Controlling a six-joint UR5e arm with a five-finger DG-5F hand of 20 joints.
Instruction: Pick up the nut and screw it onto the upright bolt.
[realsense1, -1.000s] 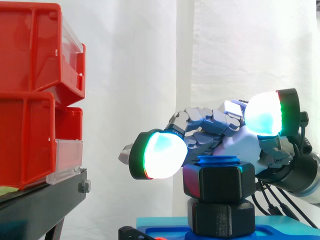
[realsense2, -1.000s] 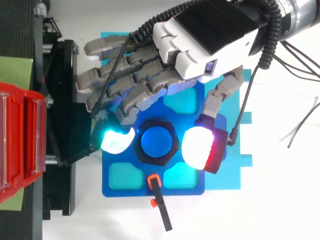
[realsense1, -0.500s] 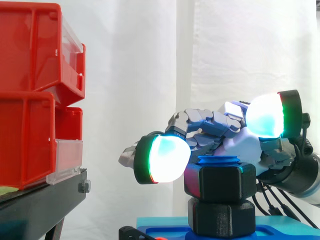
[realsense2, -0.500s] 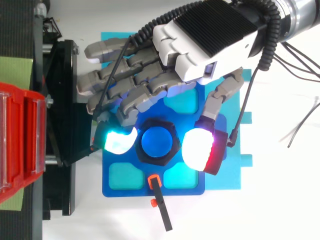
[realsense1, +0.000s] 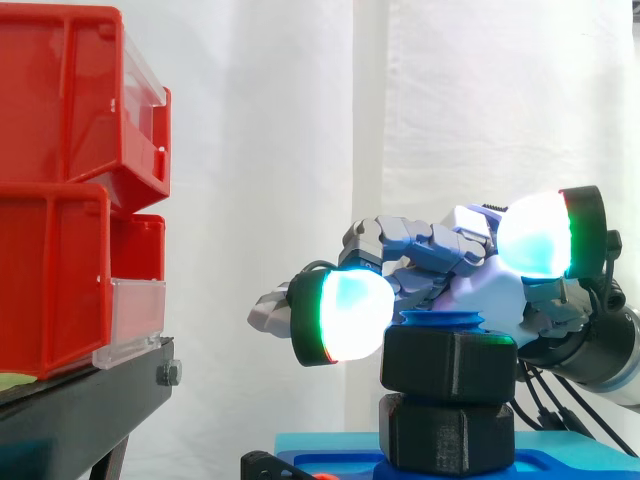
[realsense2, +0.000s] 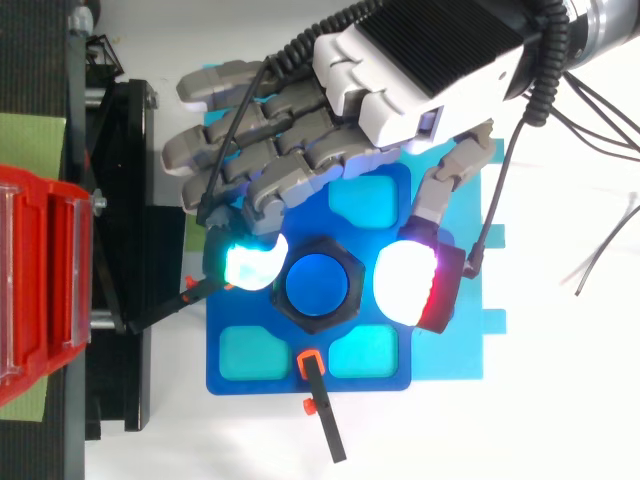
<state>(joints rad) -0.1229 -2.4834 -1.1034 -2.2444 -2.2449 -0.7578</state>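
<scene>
Right of centre in the side view, the nut sits on the blue bolt, above a second black hexagonal piece. The hand reaches down from the upper right of the top view. Its fingers are curled about the nut: a cyan pad presses the nut's left side and the thumb pad flanks its right, though it stands higher in the side view. A blue plate lies beneath. A black rod lies at the plate's lower edge. Red bins on a black stand crowd the left.
</scene>
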